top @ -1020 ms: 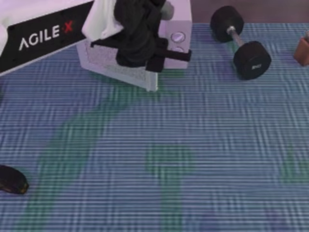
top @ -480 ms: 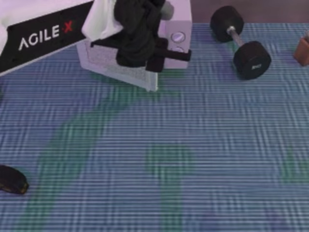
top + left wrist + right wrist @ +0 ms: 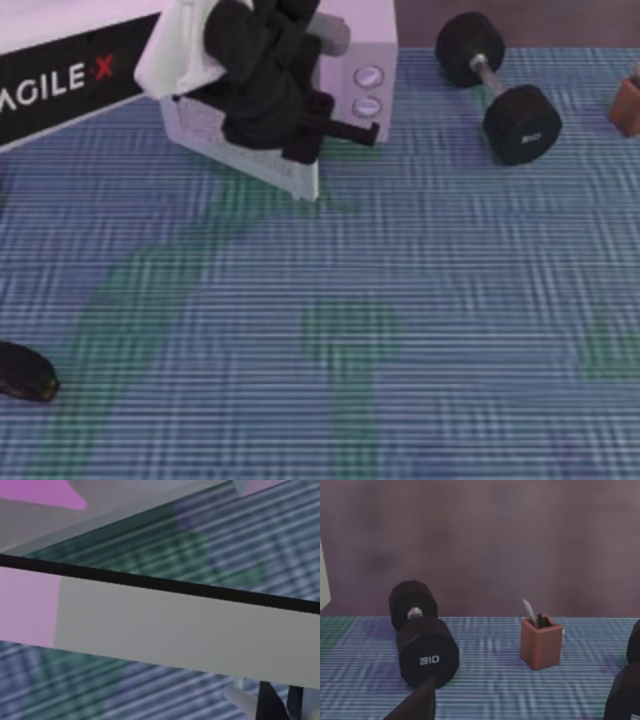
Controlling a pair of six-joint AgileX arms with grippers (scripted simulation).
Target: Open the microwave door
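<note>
The microwave door stands partly ajar from the microwave; left claw at its edge, finger state indeterminable.

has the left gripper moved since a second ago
Yes. In the top view the left gripper has shifted toward the table's left: it hid the microwave's lower knob before, and that knob now shows.

A black dumbbell, brown pen holder, and black mouse.
</note>
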